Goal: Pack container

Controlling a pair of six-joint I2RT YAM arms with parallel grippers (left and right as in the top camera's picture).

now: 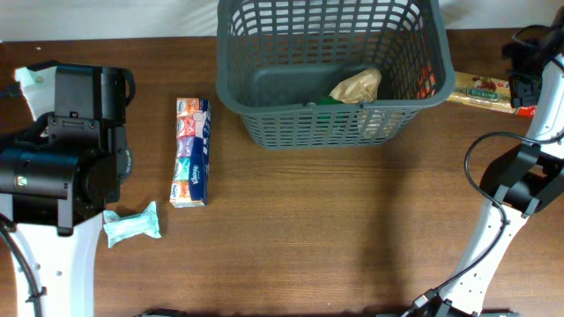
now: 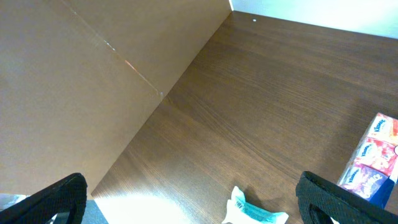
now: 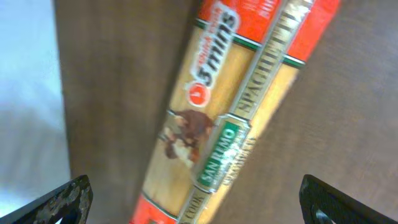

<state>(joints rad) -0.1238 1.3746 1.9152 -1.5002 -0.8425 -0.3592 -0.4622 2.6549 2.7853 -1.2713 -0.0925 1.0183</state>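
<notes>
Basket [image 1: 308,128] upright at the far middle of the table [image 1: 352,229]; we see a tan bag [image 1: 357,86] and something green [image 1: 328,100] on its floor. Spaghetti pack [image 3: 230,118] lies outside, just right of the rim; we cannot tell if they touch. Right gripper [image 3: 199,199] hangs above that pack, jaws spread wide, gripping nothing. Left gripper [image 2: 193,196] over the table's left side, jaws likewise wide and empty. Tissue strip [image 1: 191,151] lies left of the basket, apart from it; teal packet [image 1: 132,224] near the strip's near end, beside the left arm.
</notes>
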